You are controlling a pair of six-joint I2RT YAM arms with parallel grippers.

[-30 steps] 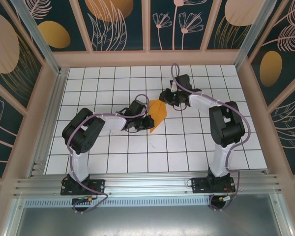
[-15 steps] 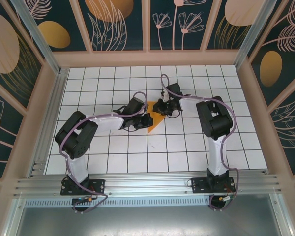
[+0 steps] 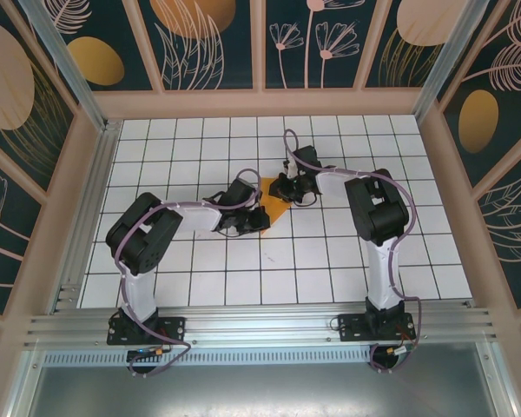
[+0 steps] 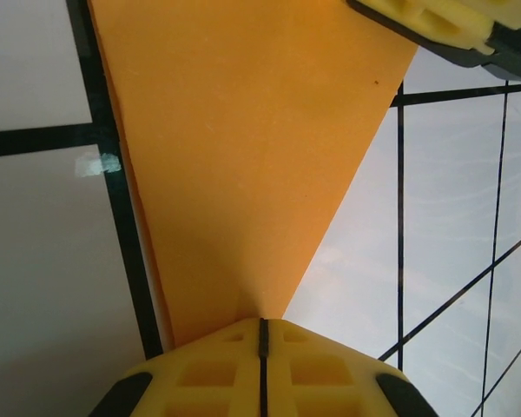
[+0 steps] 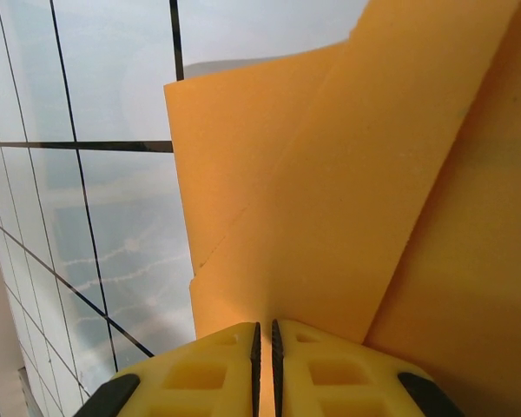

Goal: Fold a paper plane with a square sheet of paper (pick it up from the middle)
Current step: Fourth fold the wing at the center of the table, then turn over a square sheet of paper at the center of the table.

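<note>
**Both grippers are at the half-folded sheet**

The left gripper (image 4: 262,334) is clamped tight on the narrow tip of the orange paper (image 4: 243,156), which fans out ahead of its fingers as a layered triangle over the tiled table (image 4: 35,261). That arm stretches low, wrist close to the tiles. The right gripper (image 5: 263,337) is slightly open over the paper's wide, creased end, its forearm angled in across from the left gripper. This looks like mid-fold. The next move likely needs the layers aligned and a crease pressed without tearing.
</note>
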